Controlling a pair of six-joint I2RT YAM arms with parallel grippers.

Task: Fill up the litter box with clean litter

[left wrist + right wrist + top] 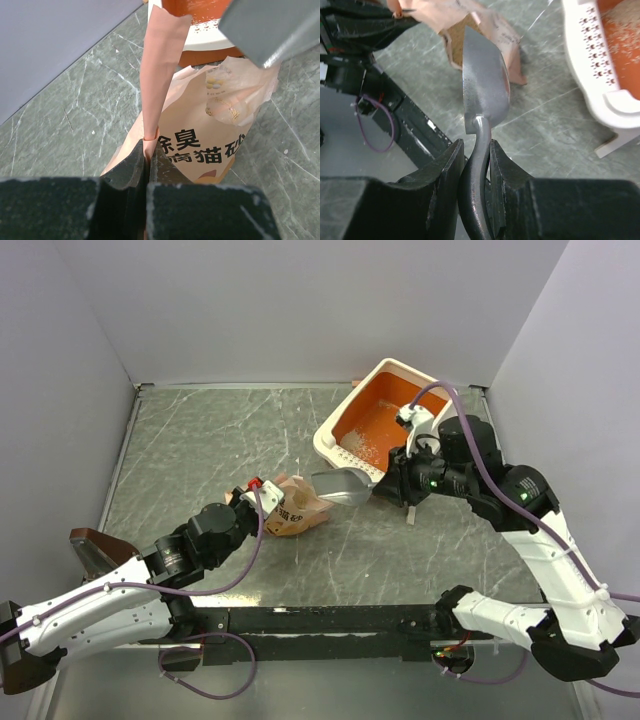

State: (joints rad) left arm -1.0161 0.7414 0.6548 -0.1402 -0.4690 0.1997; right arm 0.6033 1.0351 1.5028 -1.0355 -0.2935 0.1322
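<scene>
Nearest the lens on the left wrist view: my left hand [147, 165], fingers pressed together on a thin flap of the paper bag [210, 135] and pinching it upright. On the right wrist view my right hand [476, 155] is clamped on the curved handle of the metal scoop [485, 80], whose bowl points towards the bag's mouth. The bowl shows its broad face, and I see no load on it.

The litter box [400, 375] stands at the back of the worktop [200, 440], just right of centre, just beyond the scoop, with its slotted end towards the bag. Clean litter [365, 445] lies only as a thin scatter on the orange floor near that end; my judgement is that filling is at an early stage.

Handling assessment:
- The granules are loose and will likely roll off a tilted scoop, so the bowl needs to travel level.
- The bag is soft paper and will probably slump or tear if pulled hard. The rim flap is the right hold, to keep the mouth spread.
- The scoop handle is thin, smooth metal and could twist in my grip; a hold close to the bowl looks best.
- The box is stiff plastic and probably light — a knock on its rim could shift it.
</scene>
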